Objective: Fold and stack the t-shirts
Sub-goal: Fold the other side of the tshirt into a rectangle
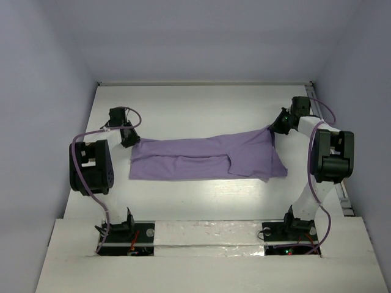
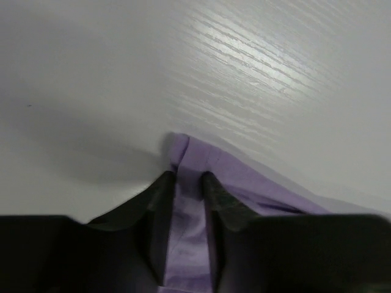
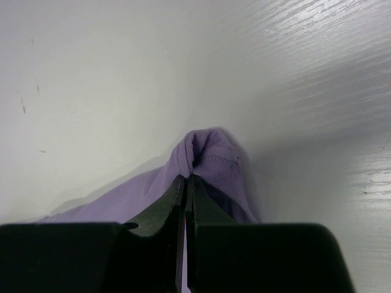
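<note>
The lavender-purple t-shirt (image 1: 208,155) lies stretched left to right across the middle of the white table, partly folded, with a flap hanging lower at its right end. My left gripper (image 1: 130,139) is at the shirt's far left corner. In the left wrist view its fingers (image 2: 186,177) are closing around a band of the fabric (image 2: 238,177). My right gripper (image 1: 273,129) is at the far right corner. In the right wrist view its jaws (image 3: 188,178) are pinched tight on a bunched fold of the shirt (image 3: 214,155).
The white table (image 1: 201,104) is boxed in by pale walls at the back and both sides. A raised white ledge (image 1: 208,235) runs along the near edge, where both arm bases are mounted.
</note>
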Controlling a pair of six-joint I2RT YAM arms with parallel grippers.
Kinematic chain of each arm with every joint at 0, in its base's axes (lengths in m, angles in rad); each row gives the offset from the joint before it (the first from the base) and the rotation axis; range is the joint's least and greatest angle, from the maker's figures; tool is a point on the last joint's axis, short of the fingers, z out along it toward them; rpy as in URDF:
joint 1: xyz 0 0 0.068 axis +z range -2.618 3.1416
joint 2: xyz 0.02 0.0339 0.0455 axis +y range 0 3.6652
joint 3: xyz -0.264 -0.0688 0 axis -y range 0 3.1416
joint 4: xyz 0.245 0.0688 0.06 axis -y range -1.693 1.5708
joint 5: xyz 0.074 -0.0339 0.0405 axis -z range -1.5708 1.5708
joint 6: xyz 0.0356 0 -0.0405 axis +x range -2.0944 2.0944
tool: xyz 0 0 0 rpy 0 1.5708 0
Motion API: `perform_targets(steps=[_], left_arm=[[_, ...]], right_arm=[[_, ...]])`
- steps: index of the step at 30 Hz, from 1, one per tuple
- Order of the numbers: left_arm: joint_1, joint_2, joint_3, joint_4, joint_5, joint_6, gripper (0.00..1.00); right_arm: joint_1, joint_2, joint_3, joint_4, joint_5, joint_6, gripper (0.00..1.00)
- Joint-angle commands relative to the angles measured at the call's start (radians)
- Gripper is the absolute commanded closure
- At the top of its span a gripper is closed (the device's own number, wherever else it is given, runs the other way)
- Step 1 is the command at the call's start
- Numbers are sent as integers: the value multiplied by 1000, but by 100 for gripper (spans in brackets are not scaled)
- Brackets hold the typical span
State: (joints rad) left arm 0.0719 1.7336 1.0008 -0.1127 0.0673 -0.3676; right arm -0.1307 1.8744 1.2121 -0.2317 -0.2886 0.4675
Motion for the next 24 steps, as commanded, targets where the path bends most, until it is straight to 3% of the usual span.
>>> perform_targets(steps=[1,5,7,15,24], left_arm=[[-1,10,27,31,32,-7,81],[-1,-8,33,35,43,-14,87],[-1,-23,33,28,26,-10,100],[-1,18,123,-8,-96,-5,100],[-1,112,188,8,-135,-5,100]], right_arm=[[-6,-4,49,37,-17,8,100],[-6,-3,50,32,-11,5,100],[-6,3,56,29,-4,3,100],[-6,57,176,-6,58,-18,100],[-15,192,340,-80,91,-105,100]])
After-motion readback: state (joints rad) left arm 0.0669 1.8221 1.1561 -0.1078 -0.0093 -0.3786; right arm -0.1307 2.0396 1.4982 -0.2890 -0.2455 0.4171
